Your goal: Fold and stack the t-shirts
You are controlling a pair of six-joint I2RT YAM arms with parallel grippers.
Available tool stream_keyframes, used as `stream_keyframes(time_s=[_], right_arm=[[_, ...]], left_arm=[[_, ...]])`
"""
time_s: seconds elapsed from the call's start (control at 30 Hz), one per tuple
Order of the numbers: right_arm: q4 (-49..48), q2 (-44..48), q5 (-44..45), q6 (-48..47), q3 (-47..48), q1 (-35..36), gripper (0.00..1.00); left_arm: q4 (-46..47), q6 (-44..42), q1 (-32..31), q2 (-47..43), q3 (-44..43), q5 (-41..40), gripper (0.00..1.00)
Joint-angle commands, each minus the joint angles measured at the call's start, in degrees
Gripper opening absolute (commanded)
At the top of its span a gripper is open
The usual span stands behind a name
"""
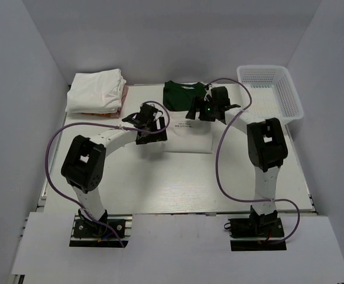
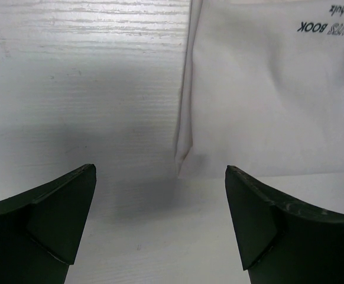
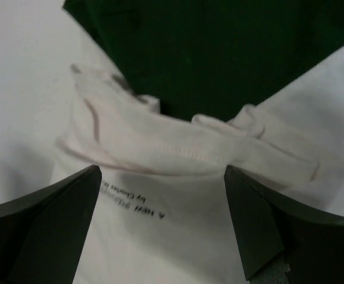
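A cream-white t-shirt with black lettering (image 1: 187, 133) lies partly folded on the table's far middle, with dark green cloth behind it. My left gripper (image 1: 150, 125) is open and empty, low over the bare table just left of the shirt's near left corner (image 2: 184, 155). My right gripper (image 1: 203, 110) is open and empty above the shirt's folded hem (image 3: 178, 148), where cream cloth meets the green cloth (image 3: 219, 53). A stack of folded t-shirts (image 1: 96, 92), white on top with an orange-pink one under it, sits at the far left.
A white plastic lattice basket (image 1: 272, 89) stands at the far right corner. Purple cables loop over both arms. White walls close in the table on three sides.
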State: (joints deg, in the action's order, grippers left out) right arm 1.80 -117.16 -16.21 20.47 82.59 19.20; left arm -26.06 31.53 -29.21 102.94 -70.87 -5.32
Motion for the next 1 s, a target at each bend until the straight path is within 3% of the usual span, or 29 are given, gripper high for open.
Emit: stream_keyframes(time_s=[0.0, 0.17, 0.33, 0.67, 0.87, 0.9, 0.97], right_arm=[[-2.5, -5.0, 2.1, -1.3, 7.6, -0.3, 0.90], [0.4, -8.5, 0.8, -1.9, 15.3, -0.1, 0.90], [-0.7, 1.6, -0.4, -2.3, 10.1, 0.1, 0.90], [-3.6, 29.7, 6.4, 4.0, -27.9, -0.2, 0.90], [-2.4, 39.1, 10.0, 5.5, -37.1, -0.3, 0.90], [-2.0, 40.0, 10.7, 5.5, -37.8, -0.4, 0.90], [1.1, 40.7, 12.7, 5.6, -38.0, -0.5, 0.90]], left_arm=[[-0.6, 0.6, -0.1, -3.2, 0.1, 1.2, 1.00], [-0.6, 0.6, -0.8, -1.9, -0.4, 1.7, 1.00], [0.0, 0.6, -1.3, 0.2, -1.6, 3.0, 1.00], [5.1, 1.2, -1.3, 3.9, -0.3, 6.6, 1.00], [6.2, 1.2, -1.3, 8.6, -0.8, 8.3, 0.82], [6.9, 1.2, -1.3, 9.2, -0.2, 9.6, 0.72], [7.9, 1.7, -1.8, 9.2, 1.2, 12.3, 0.64]])
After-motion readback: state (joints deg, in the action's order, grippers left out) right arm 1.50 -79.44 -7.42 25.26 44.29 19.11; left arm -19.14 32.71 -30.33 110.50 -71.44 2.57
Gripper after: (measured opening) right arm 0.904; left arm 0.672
